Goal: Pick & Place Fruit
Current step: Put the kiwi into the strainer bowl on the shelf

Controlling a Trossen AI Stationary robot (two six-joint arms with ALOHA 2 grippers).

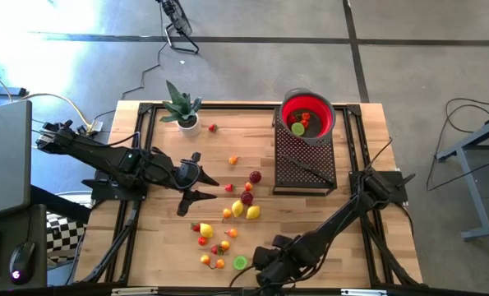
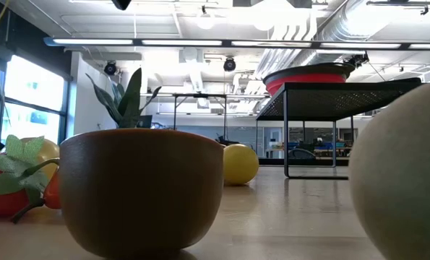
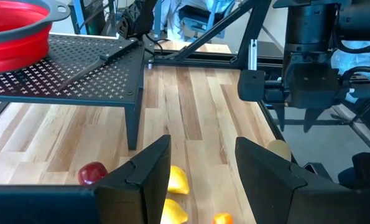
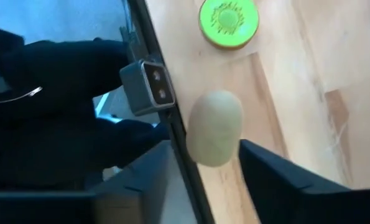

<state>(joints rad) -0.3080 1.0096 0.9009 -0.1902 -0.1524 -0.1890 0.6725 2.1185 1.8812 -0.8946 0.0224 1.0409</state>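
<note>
**Toy fruit scattered mid-table, a few pieces in the red bowl**

At the near edge of the table (image 1: pixel 145 247), toward six o'clock, the right gripper (image 4: pixel 203 171) hangs with its fingers parted moderately around a pale beige oval fruit (image 4: pixel 214 127) that lies right at the table's black edge rail; the fingers stand clear of it on both sides. Just beyond it lies a bright green kiwi half (image 4: pixel 229 22), cut face up, with a darker centre.

A little farther in, small red, orange and yellow pieces (image 1: pixel 213 244) lie loosely grouped. Past them, near the table's centre, sit two yellow lemons (image 1: pixel 246 210) beside a dark red round fruit (image 1: pixel 247 198), with more small red and orange pieces around them.

At nine o'clock from the centre, the left gripper (image 1: pixel 201 187) hovers over bare wood, fingers parted moderately and holding nothing.

Farther back, toward one o'clock, a black mesh rack (image 1: pixel 304 160) carries the red bowl (image 1: pixel 308 115) at its far end. Inside the bowl are a green piece and a couple of small red-orange ones. At eleven o'clock stands a potted plant (image 1: pixel 182 109), with one small red fruit (image 1: pixel 213 127) just beside it.
</note>
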